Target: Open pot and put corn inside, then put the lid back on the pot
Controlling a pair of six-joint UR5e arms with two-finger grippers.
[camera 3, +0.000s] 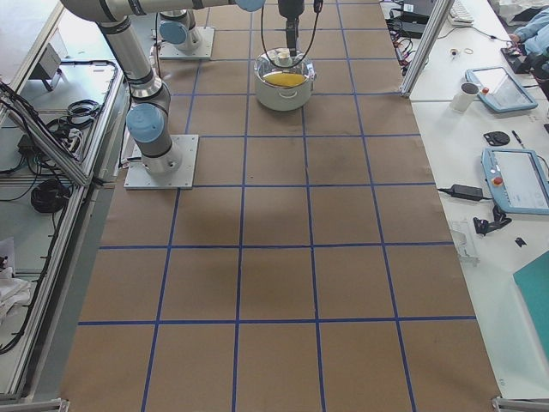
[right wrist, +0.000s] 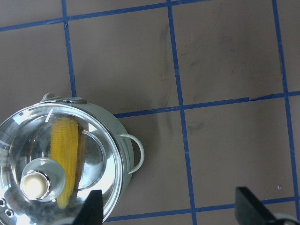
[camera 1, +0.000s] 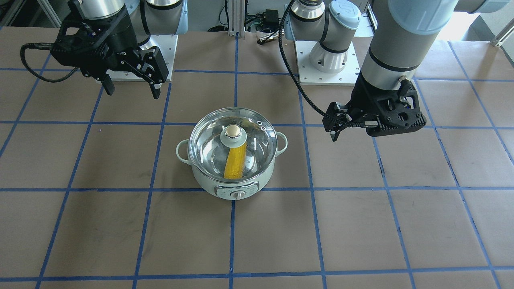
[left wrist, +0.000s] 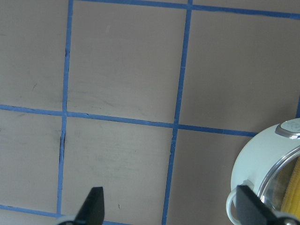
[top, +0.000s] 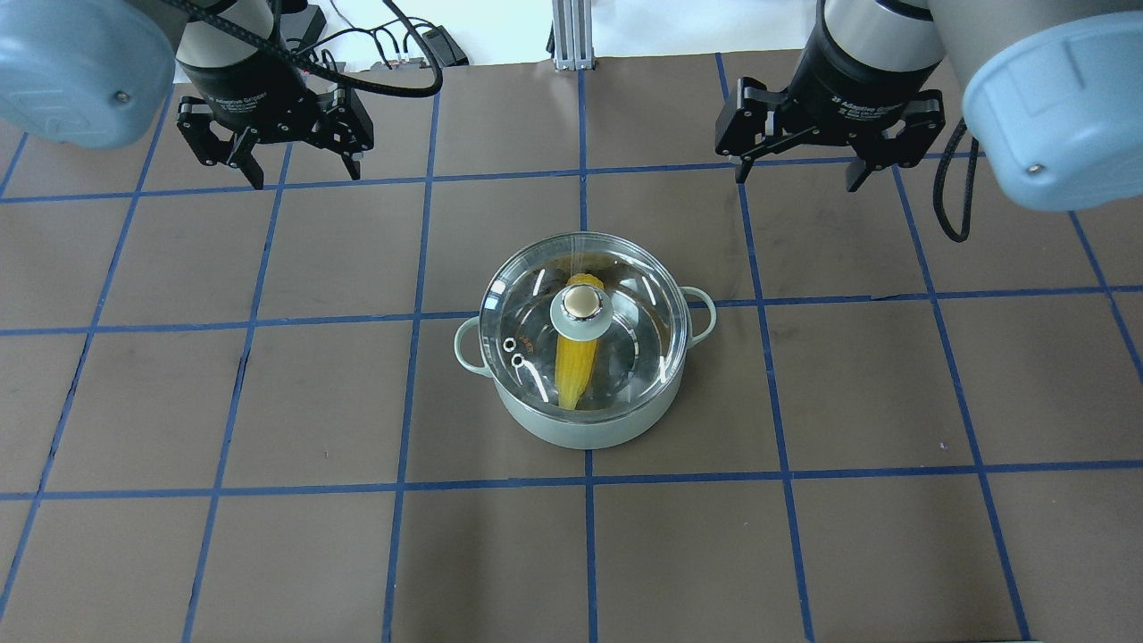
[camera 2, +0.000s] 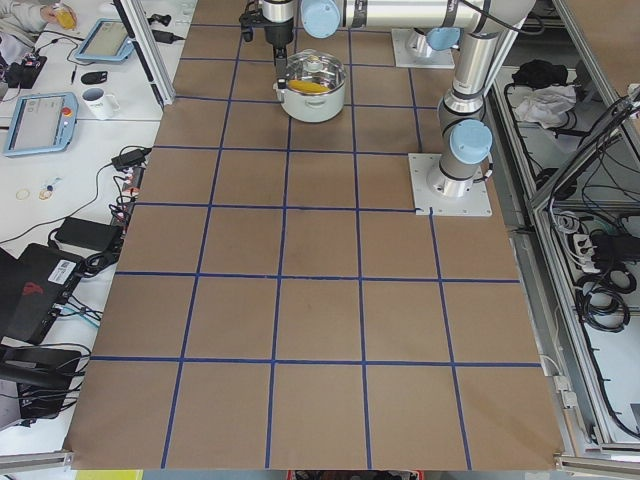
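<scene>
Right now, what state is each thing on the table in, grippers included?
pot: closed, upright
lid: seated on the pot
corn: lying inside the pot, under the lid
left gripper: open, empty, away from the pot
right gripper: open, empty, away from the pot

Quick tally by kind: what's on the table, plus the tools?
pot: 1
lid: 1, on the pot
corn: 1, inside the pot
tools: 2, left tool and right tool, both open and empty
Total: 5
</scene>
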